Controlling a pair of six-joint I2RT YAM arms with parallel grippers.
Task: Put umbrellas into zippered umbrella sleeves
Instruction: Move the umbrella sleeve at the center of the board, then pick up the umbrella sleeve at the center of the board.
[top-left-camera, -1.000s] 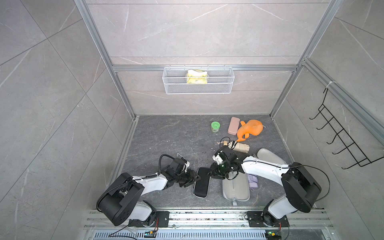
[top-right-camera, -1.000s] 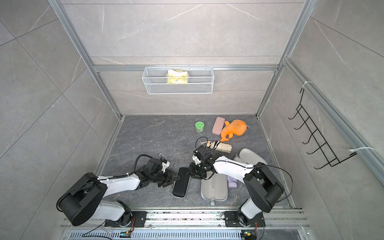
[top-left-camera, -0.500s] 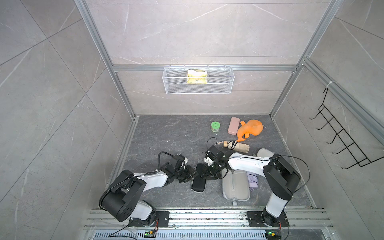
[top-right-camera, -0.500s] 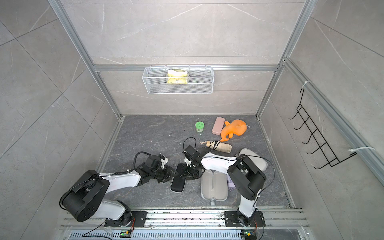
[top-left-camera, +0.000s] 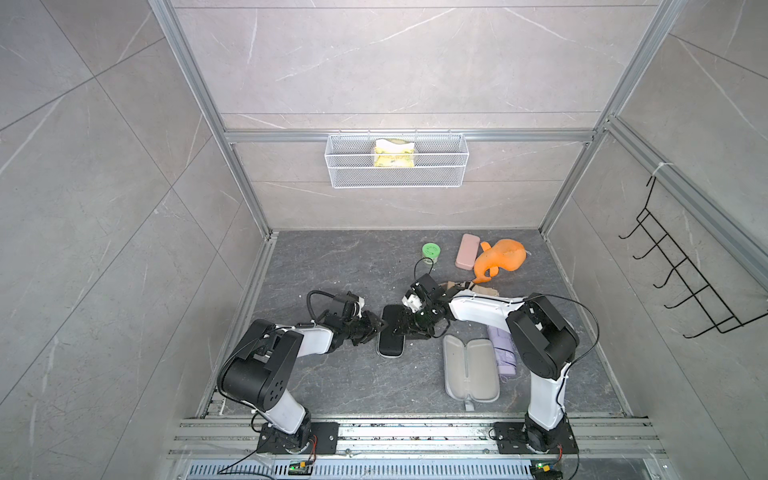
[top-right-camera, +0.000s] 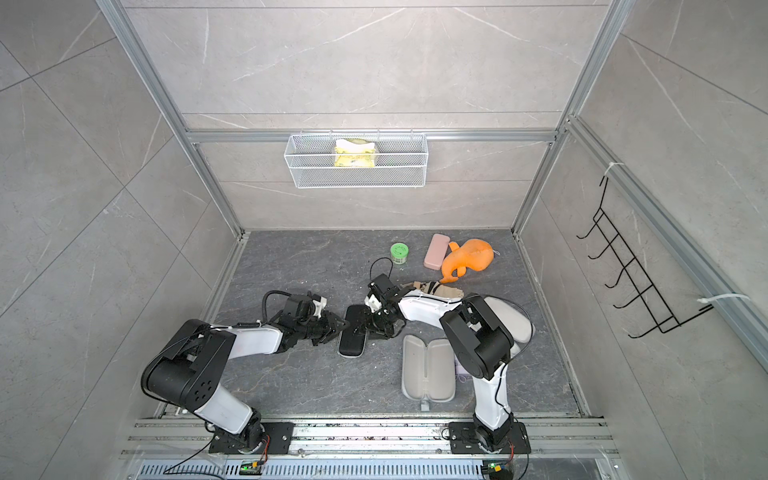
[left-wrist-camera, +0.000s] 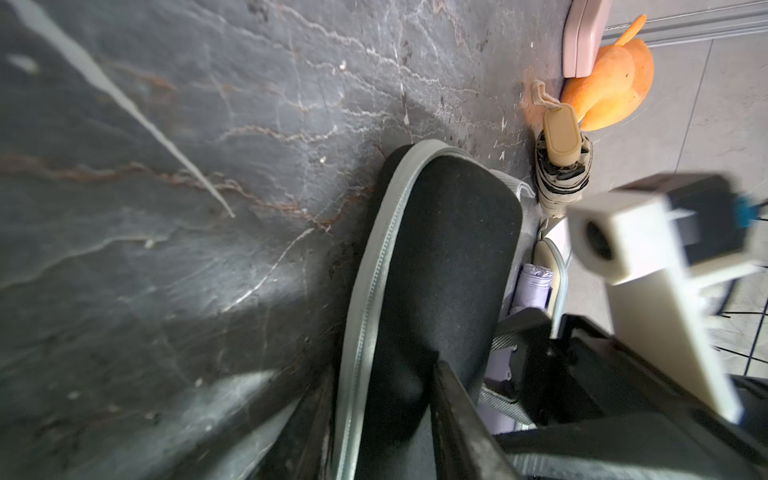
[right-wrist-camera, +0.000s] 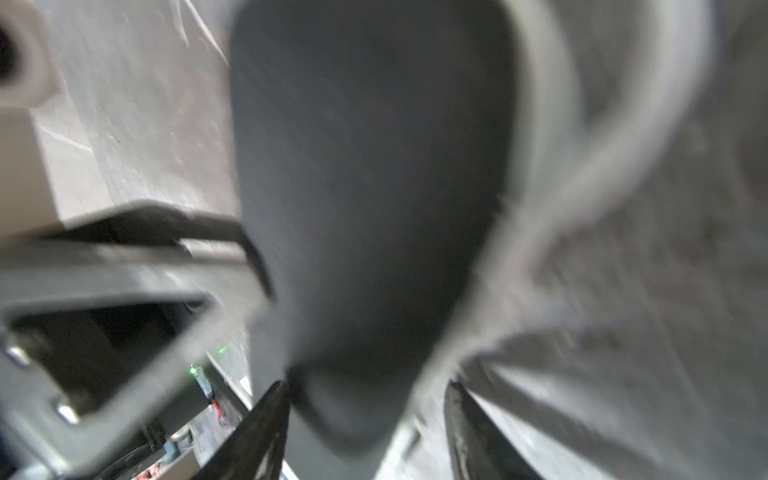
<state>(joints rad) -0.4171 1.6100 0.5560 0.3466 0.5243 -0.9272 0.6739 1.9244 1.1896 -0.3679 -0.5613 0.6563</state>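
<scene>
sleeve (top-left-camera: 390, 341): black, flat on floor (top-left-camera: 332, 270), between both grippers
left gripper (left-wrist-camera: 384, 365): jaws closing on its left long side
right gripper (right-wrist-camera: 365, 382): jaws spread, straddling it
handling: I judge stiff, light, slick; pinch at zip rim (left-wrist-camera: 365, 270)

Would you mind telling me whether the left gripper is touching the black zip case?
Touching. The left wrist view shows the left gripper straddling the black zip case, one finger pressed into its shell.

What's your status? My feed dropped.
Left gripper closing on black case. Right gripper open, at its opposite side. Case looks closed. Nothing in the way; open case and lilac umbrella lie aside.
</scene>
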